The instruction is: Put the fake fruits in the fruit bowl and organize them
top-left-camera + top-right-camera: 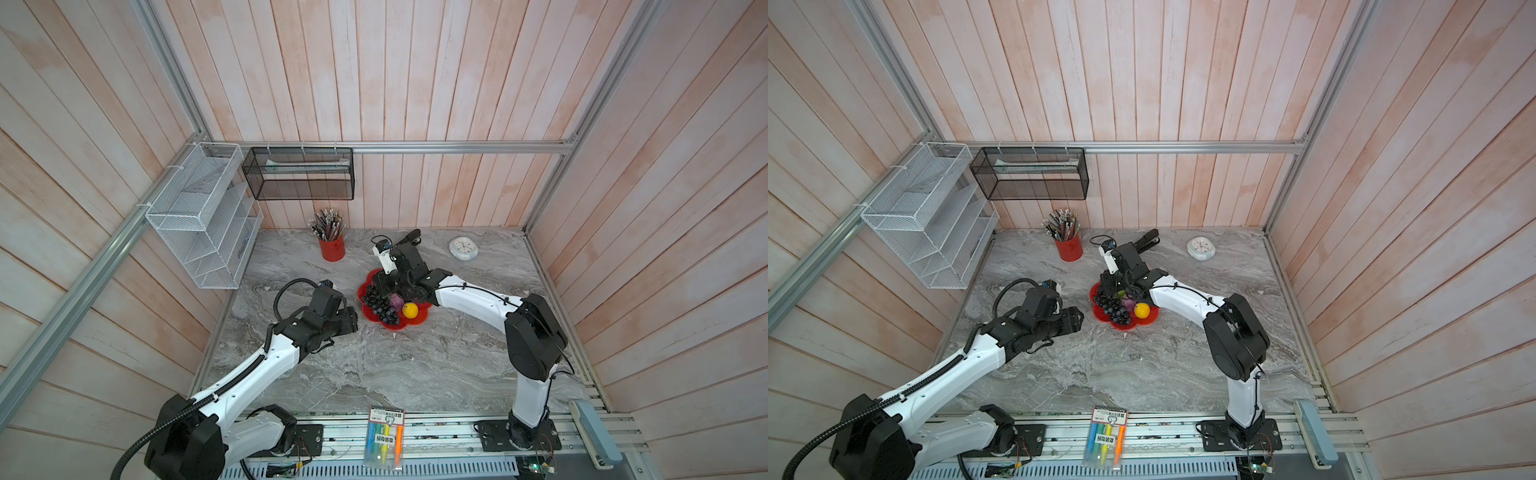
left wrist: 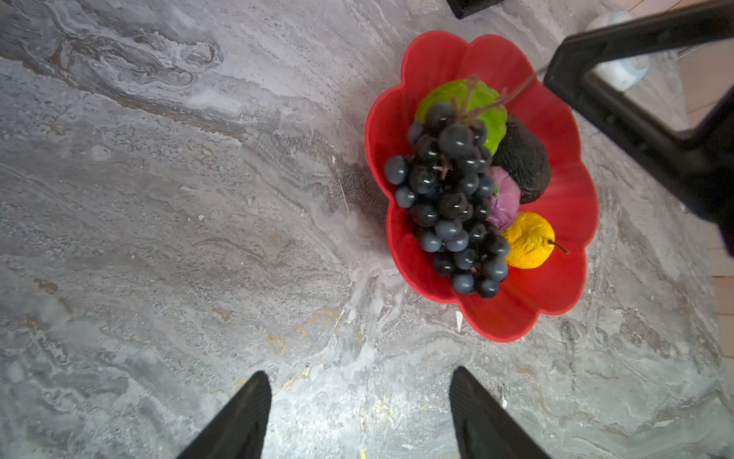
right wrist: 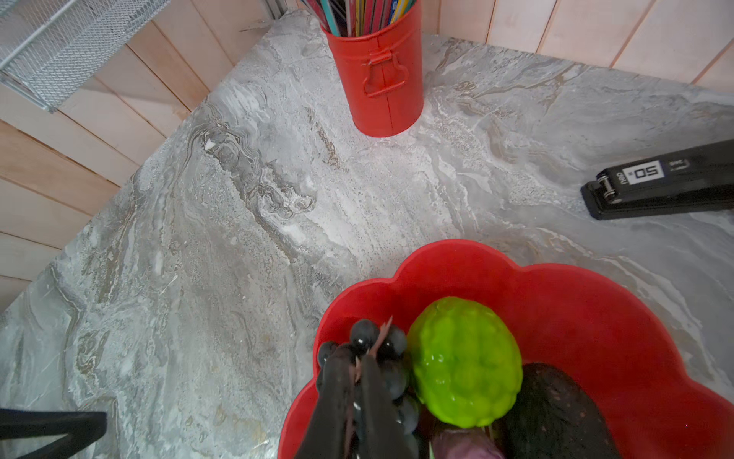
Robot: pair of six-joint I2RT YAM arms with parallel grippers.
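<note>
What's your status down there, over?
Left gripper open, empty. Right gripper pinching grape bunch stem. All five fake fruits inside red scalloped fruit bowl. Nothing blocking.

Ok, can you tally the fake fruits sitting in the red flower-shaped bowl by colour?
Green (bumpy ball): 1
Purple (dull ball): 1
Yellow-orange (small fruit): 1
Brown-black (avocado): 1
Blue-black (grape bunch): 1
Total: 5, all inside the red bowl.
</note>
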